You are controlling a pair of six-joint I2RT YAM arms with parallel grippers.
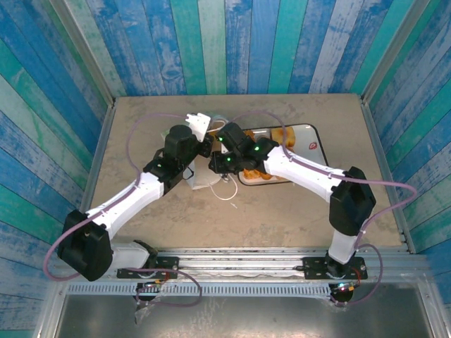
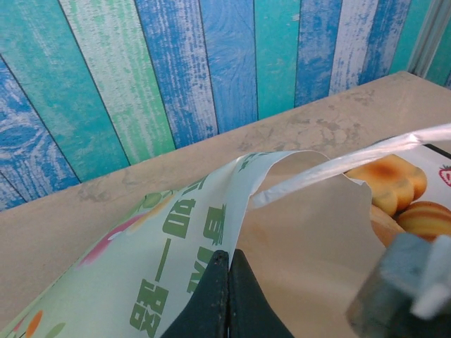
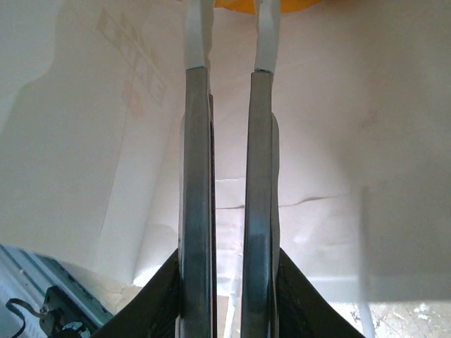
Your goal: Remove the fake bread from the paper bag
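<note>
The white paper bag (image 1: 204, 179) sits mid-table between both arms. In the left wrist view its outer face carries green lettering (image 2: 176, 260), and my left gripper (image 2: 230, 253) is shut on its rim, holding the mouth up. My right gripper (image 3: 232, 8) holds tongs that reach deep inside the bag's white walls (image 3: 106, 141). Their long arms (image 3: 197, 176) stand close together, and an orange piece of fake bread (image 3: 296, 5) sits at their tips. More fake bread, golden buns (image 2: 391, 183), lies on the tray beyond the bag. In the top view both grippers meet at the bag (image 1: 211, 151).
A white strawberry-print tray (image 1: 310, 137) with several pastries stands right of the bag, under the right forearm. The bag's loop handle (image 1: 227, 190) trails onto the table. Blue-green plank walls enclose the back and sides. A metal rail (image 1: 239, 264) runs along the near edge.
</note>
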